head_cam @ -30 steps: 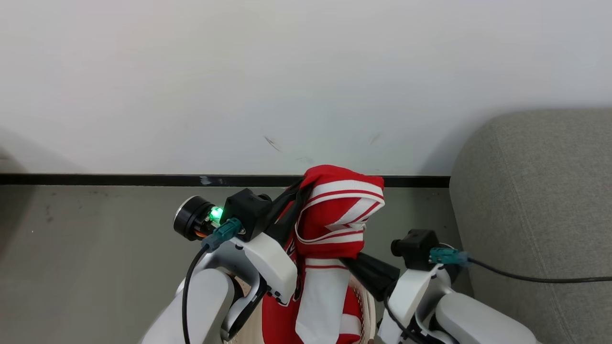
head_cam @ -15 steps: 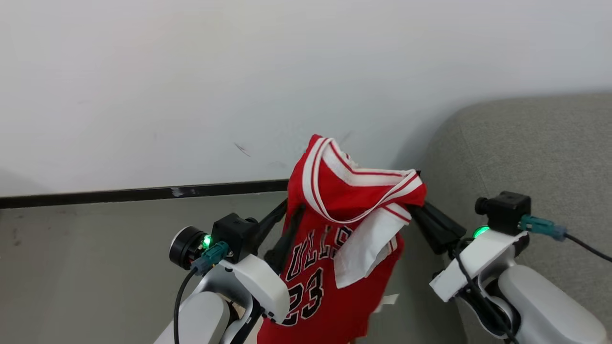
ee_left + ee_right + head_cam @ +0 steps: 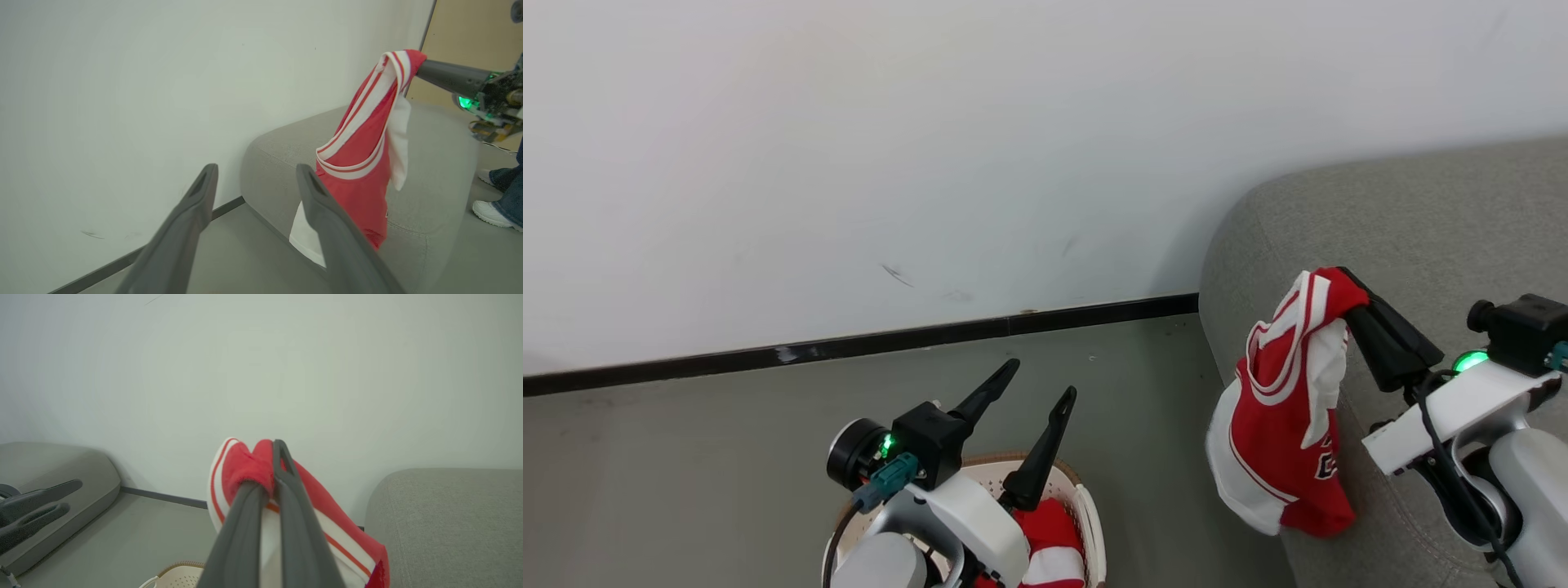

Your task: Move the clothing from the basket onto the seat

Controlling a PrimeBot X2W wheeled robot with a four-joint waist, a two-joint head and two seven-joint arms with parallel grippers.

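Spread wide and pinching nothing, the left hand [image 3: 1041,377] is hovering at the lower left of centre in the head view, its two dark fingers pointing up toward the white wall [image 3: 931,147]. In the left wrist view that same hand [image 3: 257,169] is showing a clear gap between its fingers.

Just below it, at the bottom edge of the head view, the cream basket [image 3: 1090,510] is sitting on the grey floor [image 3: 686,457], with a red garment [image 3: 1049,531] with a white band lying inside it. A dark baseboard [image 3: 849,347] is running along the foot of the wall.

Further right, the red jersey [image 3: 1274,425] is hanging in the air beside the rounded corner of the grey sofa seat [image 3: 1405,220], its white-trimmed lower edge dangling down the seat's side. Whether the cloth is touching the upholstery cannot be told.

At the right of the head view, the right hand [image 3: 1347,282] is pinching the jersey by its top, fingers pressed together on the fabric. The right wrist view is showing this hand [image 3: 269,469] gripping the jersey [image 3: 241,465], with the basket's rim [image 3: 179,573] at the bottom edge. In the left wrist view, a person's white shoe [image 3: 492,212] is standing at the far right.
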